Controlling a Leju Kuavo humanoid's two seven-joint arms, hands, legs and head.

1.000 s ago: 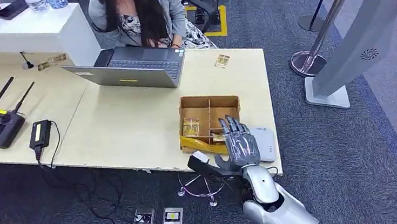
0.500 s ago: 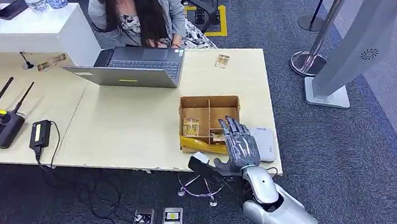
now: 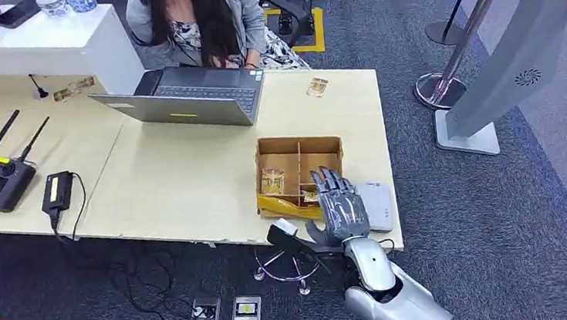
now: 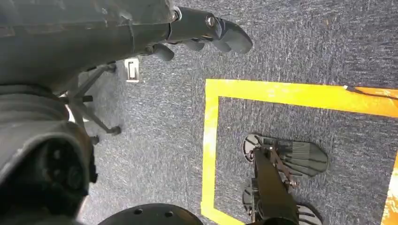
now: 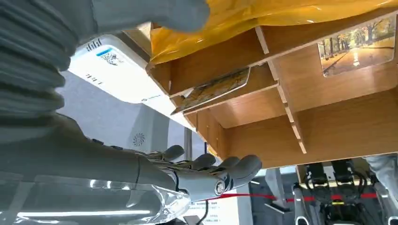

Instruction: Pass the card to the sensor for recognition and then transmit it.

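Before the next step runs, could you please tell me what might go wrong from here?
1. The right hand hovers open over the brown cardboard divider box, holding nothing; its fingers may catch a partition rather than a card.
2. The picture card nearest it leans on a divider, so a grip could slip.
3. The box and the white flat sensor sit by the table edge and could be nudged off.

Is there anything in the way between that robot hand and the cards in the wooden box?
Nothing visible blocks it. The right hand hovers open at the near edge of the wooden box, whose top is open. A card lies flat in one compartment and another card leans in the compartment nearest the fingers. The white sensor sits beside the box.
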